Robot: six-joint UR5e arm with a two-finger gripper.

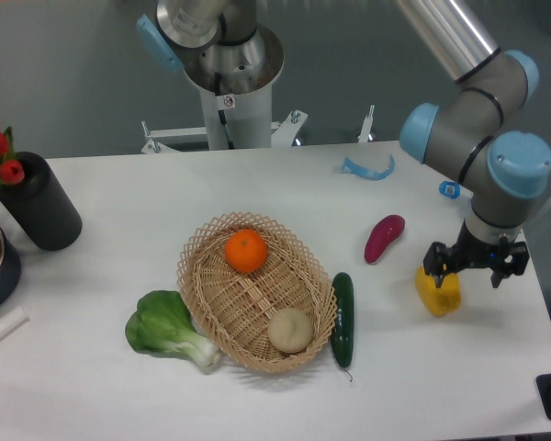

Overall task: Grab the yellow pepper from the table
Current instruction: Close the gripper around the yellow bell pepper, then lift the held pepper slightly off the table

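Hovering over the yellow pepper (438, 292) at the desk's (92, 386) right side, the claw (474, 265) has its fingers spread apart, gripping nothing. A magenta vegetable (384, 237) lies nearby. The robot base's small label (227, 100) is unreadable.

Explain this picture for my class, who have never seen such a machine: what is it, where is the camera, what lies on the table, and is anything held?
A fixed camera looks down at a white table. The grey and blue jointed machine is a robot arm; its black two-finger gripper hangs over the yellow pepper, partly hiding it. Whether the fingers touch it cannot be told, so nothing is clearly held. Also on the table: a magenta vegetable, a cucumber, a leafy green and a wicker basket holding an orange and a pale round item.
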